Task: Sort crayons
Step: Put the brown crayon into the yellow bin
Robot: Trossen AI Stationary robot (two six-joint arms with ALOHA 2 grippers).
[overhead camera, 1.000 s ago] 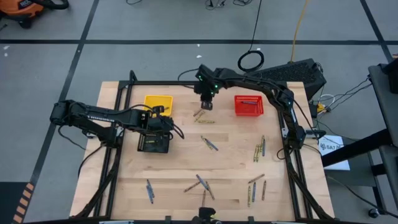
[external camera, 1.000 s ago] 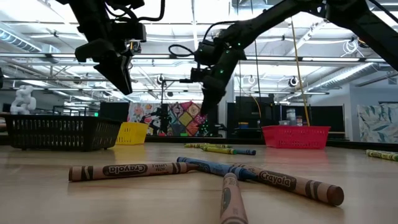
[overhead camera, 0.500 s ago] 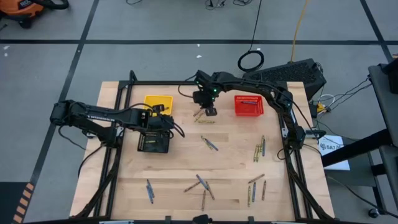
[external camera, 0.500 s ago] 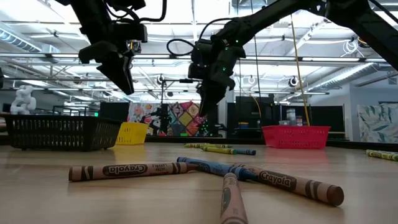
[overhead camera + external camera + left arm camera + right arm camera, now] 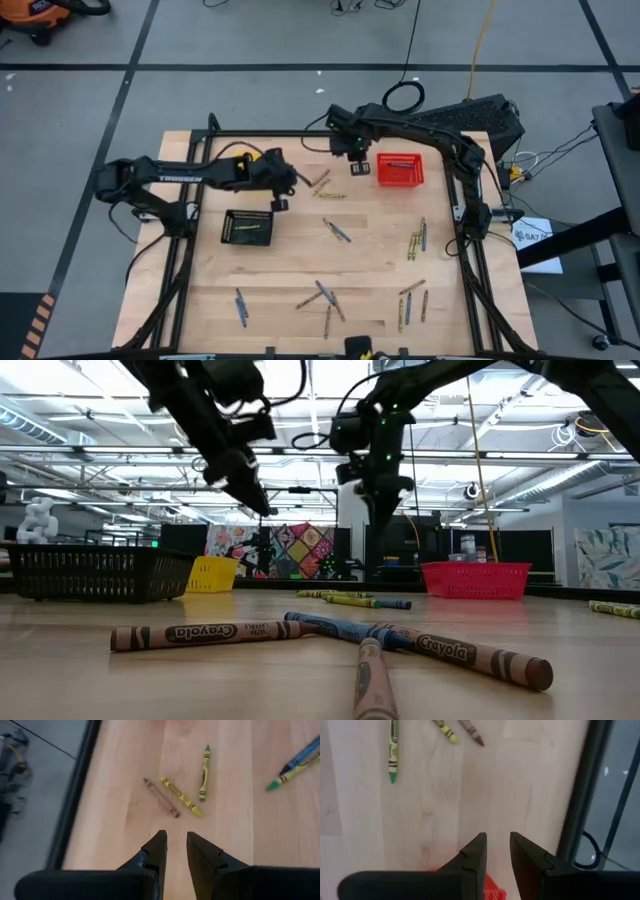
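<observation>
Crayons lie scattered on the wooden table. A brown, a yellow and a green crayon lie together near the far edge. My left gripper hovers just left of them, fingers a narrow gap apart and empty. My right gripper hovers at the red basket's left side, fingers also a narrow gap apart and empty. More crayons lie mid-table, at the right and near the front. Both grippers hang well above the table in the low view: the left and the right.
A black basket holding crayons stands left of centre. A yellow basket at the far left is mostly hidden under my left arm. Black frame rails run along the table's edges. Brown and blue crayons lie crossed close to the low camera.
My left gripper has gone from above the black basket toward the far edge and right, to beside the three crayons. My right gripper has risen from those crayons and gone right, to the red basket's left side. The crayons have stayed in place.
</observation>
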